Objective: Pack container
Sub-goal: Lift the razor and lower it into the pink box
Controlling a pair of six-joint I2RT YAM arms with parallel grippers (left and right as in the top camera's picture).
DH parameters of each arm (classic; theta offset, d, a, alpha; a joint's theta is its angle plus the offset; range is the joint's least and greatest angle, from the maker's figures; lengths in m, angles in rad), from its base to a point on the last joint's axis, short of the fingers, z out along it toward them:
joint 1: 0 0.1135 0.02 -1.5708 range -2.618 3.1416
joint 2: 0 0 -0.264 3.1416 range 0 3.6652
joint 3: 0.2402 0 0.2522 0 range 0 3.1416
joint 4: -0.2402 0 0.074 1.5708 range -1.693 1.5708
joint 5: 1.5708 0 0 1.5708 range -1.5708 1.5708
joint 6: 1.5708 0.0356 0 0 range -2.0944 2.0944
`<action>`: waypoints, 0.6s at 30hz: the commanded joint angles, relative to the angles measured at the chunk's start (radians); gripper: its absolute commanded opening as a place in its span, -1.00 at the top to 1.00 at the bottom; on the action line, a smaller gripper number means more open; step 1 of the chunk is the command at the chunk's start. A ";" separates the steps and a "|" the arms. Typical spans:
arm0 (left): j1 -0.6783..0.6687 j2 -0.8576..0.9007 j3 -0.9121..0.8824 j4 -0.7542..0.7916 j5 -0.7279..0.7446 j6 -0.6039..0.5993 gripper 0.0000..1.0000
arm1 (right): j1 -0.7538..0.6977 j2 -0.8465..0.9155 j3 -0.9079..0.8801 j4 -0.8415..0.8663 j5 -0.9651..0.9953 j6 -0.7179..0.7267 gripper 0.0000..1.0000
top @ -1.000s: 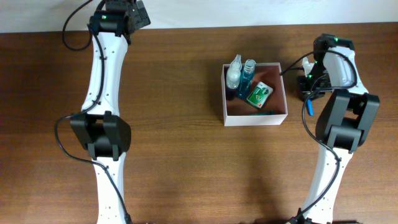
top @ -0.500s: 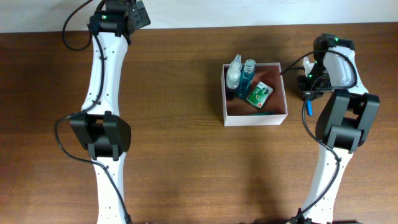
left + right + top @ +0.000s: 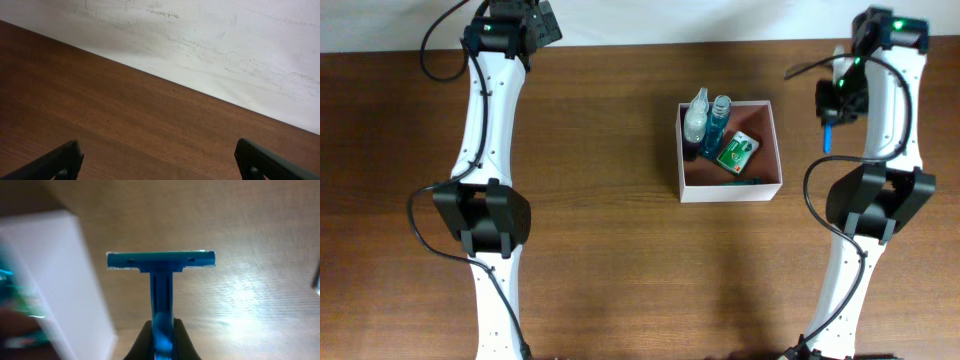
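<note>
Razor [image 3: 160,260], blue, in the right gripper [image 3: 160,332]: jaws pinched fully shut on the handle's tail, so the blade bar points away from the fingers and should drop free on release. It sits just right of the container [image 3: 730,191], outside its right wall and not over it yet, apparently clear of the table. Container is mid-table, holding a spray bottle [image 3: 695,120] and blue bottle [image 3: 719,118] against its back-left, with a soap box [image 3: 736,152] near centre. Its right side looks free, the likely drop spot. Something teal lies along its front wall; can't tell what. Far back-left of the container, the left gripper [image 3: 157,167] is spread wide, empty, parked by the wall out of the way.
</note>
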 commanded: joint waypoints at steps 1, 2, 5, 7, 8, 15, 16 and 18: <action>0.000 0.005 0.007 0.001 0.003 -0.009 -0.99 | 0.037 -0.069 0.060 -0.008 -0.182 0.054 0.92; 0.000 0.005 0.007 0.001 0.003 -0.009 -0.99 | 0.047 -0.080 0.060 -0.008 -0.182 0.061 0.93; 0.000 0.005 0.007 0.001 0.003 -0.009 -0.99 | 0.070 -0.103 0.058 -0.008 -0.183 0.079 0.93; 0.000 0.005 0.007 0.001 0.003 -0.009 -0.99 | 0.087 -0.114 0.053 -0.008 -0.186 0.086 0.93; 0.000 0.005 0.007 0.001 0.003 -0.009 -0.99 | 0.096 -0.120 0.049 -0.008 -0.187 0.097 0.93; 0.000 0.005 0.007 0.001 0.003 -0.009 -0.99 | 0.151 -0.132 0.012 -0.008 -0.186 0.122 0.93; 0.000 0.005 0.007 0.001 0.003 -0.009 -0.99 | 0.153 -0.132 0.001 -0.008 -0.186 0.137 0.93; 0.000 0.005 0.007 0.001 0.003 -0.009 -0.99 | 0.156 -0.132 -0.024 -0.008 -0.186 0.171 0.93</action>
